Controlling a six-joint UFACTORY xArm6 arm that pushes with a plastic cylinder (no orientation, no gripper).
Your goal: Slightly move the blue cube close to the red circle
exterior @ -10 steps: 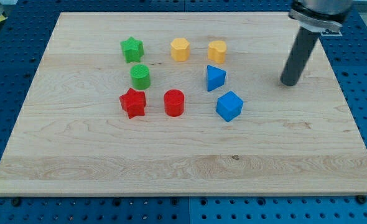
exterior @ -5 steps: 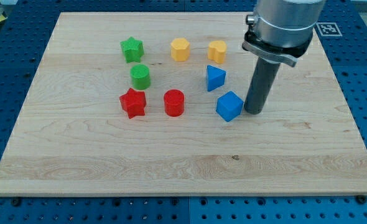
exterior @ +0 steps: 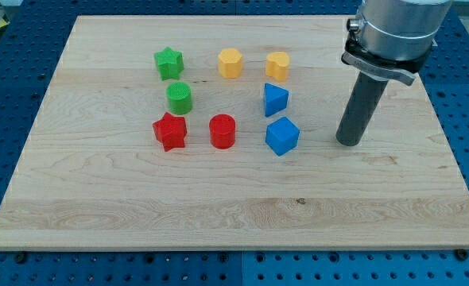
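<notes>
The blue cube point(exterior: 282, 136) sits on the wooden board point(exterior: 218, 214), a short gap to the right of the red circle point(exterior: 222, 131). My tip point(exterior: 346, 143) rests on the board to the right of the blue cube, clearly apart from it. The rod rises toward the view's top right.
A red star point(exterior: 169, 131) lies left of the red circle. A green circle point(exterior: 179, 98) and a green star point(exterior: 168, 63) stand above it. Two yellow blocks point(exterior: 230, 62) point(exterior: 277, 64) sit at the top. A blue wedge-like block point(exterior: 275, 99) stands just above the blue cube.
My tip came in from the right and reached the blue cube. The cube has shifted a little left toward the red circle. My tip has since drawn back to the right.
</notes>
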